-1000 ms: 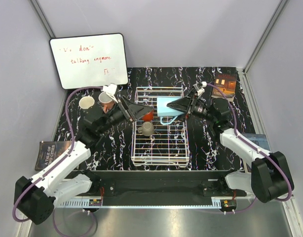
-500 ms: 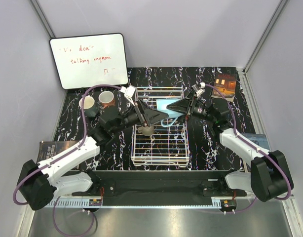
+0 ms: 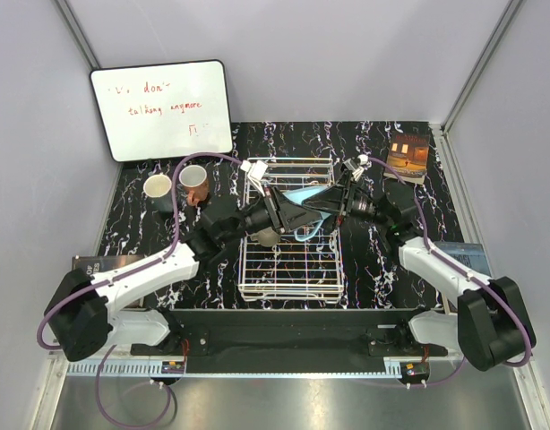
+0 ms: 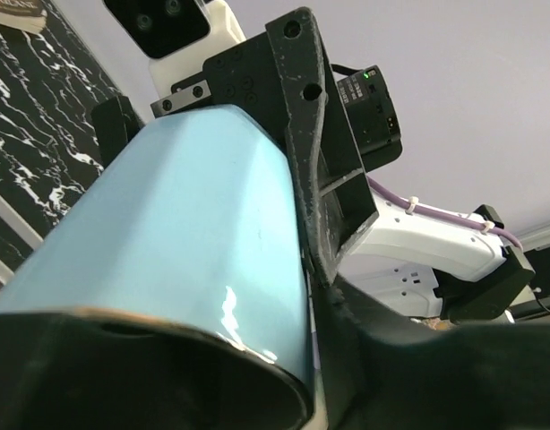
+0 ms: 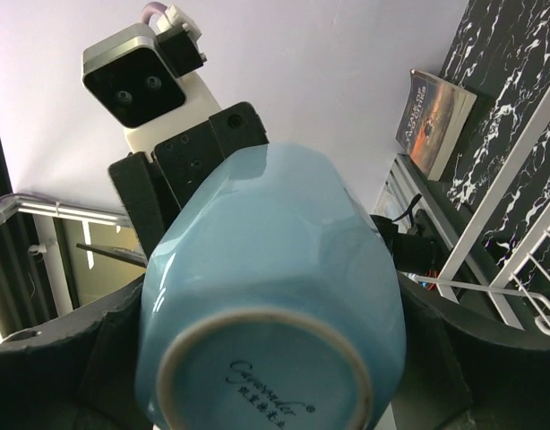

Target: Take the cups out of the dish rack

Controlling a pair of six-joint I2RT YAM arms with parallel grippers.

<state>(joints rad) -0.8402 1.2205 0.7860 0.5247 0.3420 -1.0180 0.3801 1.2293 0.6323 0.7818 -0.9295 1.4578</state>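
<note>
The light blue faceted cup [image 3: 301, 198] hangs on its side above the white wire dish rack [image 3: 288, 269], handle down. My right gripper [image 3: 318, 204] is shut on it from the right; the right wrist view shows the cup's base [image 5: 275, 296] filling the gap between the fingers. My left gripper [image 3: 296, 215] has closed on the same cup [image 4: 185, 233] from the left, at its mouth end. A taupe cup [image 3: 264, 236] stands in the rack under the left gripper. A dark grey cup [image 3: 158, 186] and a salmon-orange cup [image 3: 193, 176] stand on the table left of the rack.
A whiteboard [image 3: 161, 109] with red writing leans at the back left. Books lie at the back right [image 3: 408, 152], the right edge [image 3: 463, 255] and the left edge [image 3: 96, 269]. The two arms meet over the rack's far half.
My left arm swung right from the cups at the left to the blue cup, and its jaws closed on it. The right gripper kept holding the cup almost still.
</note>
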